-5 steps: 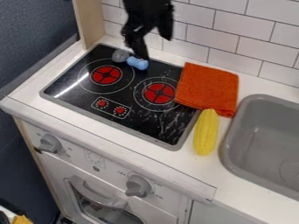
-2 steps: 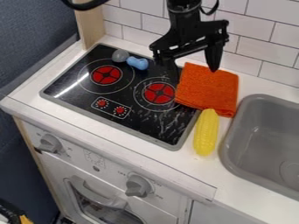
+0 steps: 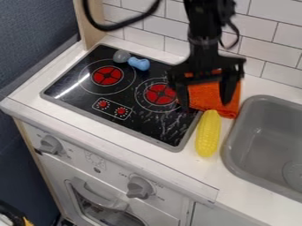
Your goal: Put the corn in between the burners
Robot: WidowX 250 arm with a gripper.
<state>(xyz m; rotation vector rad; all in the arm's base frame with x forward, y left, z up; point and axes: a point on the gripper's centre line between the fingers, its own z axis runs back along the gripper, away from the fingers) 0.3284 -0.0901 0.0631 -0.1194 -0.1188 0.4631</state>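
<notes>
Jaws nearer the corn [image 3: 207, 133], apart over the orange cloth [image 3: 205, 96]

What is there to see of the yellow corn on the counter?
The corn is a whole cob, bright yellow, its surface dimpled in rows like kernels, with a smooth, plastic-looking finish. It lies on its side on the white counter, between the stovetop and the grey sink. Its far end meets the orange cloth.

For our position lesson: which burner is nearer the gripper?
The burner beside the orange cloth; the burner at picture left sits farther from the gripper.
</notes>
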